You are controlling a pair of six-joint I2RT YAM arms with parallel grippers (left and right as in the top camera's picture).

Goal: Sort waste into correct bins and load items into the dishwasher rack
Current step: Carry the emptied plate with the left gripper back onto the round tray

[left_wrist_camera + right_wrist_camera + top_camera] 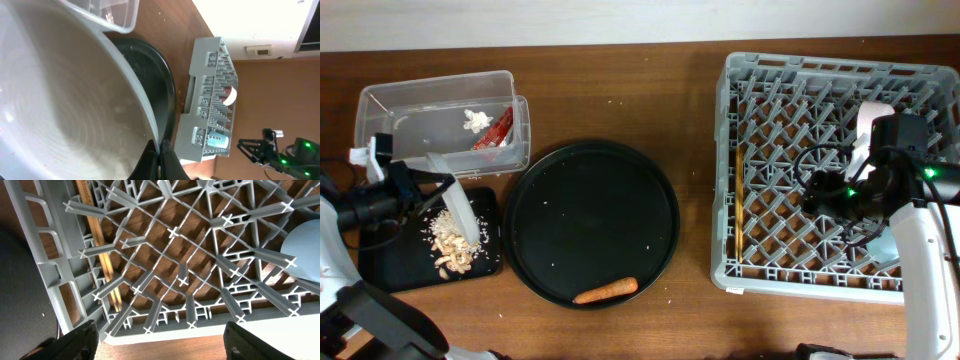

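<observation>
Left gripper (pixel 417 186) at the table's left edge, clenched on the rim of the pale plate (pixel 458 212); in the left wrist view the two fingers (pixel 150 159) met on the plate's edge, jaws pinched tight; plate stood steeply tilted, lower edge down over the flat black tray (pixel 395 265); whether it touched the tray, could not tell.

Beige food bits (pixel 450 252) lay heaped on the flat black tray, just beside the plate's lower edge; a few crumbs were scattered wider on the same tray.

Clear tub (pixel 380 110) sat behind the flat tray; inside it lay the white tissue (pixel 476 121) and, just right of it, the red sachet wrapper (pixel 496 133).

Large round black tray (pixel 590 220) was at table centre, between the bins and the rack; the orange carrot piece (pixel 606 290) lay near its front rim, some pale specks around it.

Dishwasher rack (pixel 740 90) was on the right; chopsticks (pixel 739 205) lay lengthwise along its left wall, down among the pegs; white-pink bowl (pixel 872 120) stood on edge in the far right part; light blue cup (pixel 306 240) was in the near right part, partly hidden overhead by the right arm.

Right gripper (pixel 160 330) hung over the rack's grid floor, released, fingers spread wide and holding nothing; chopsticks were to one side of it, cup to the other, both apart from the fingers.
</observation>
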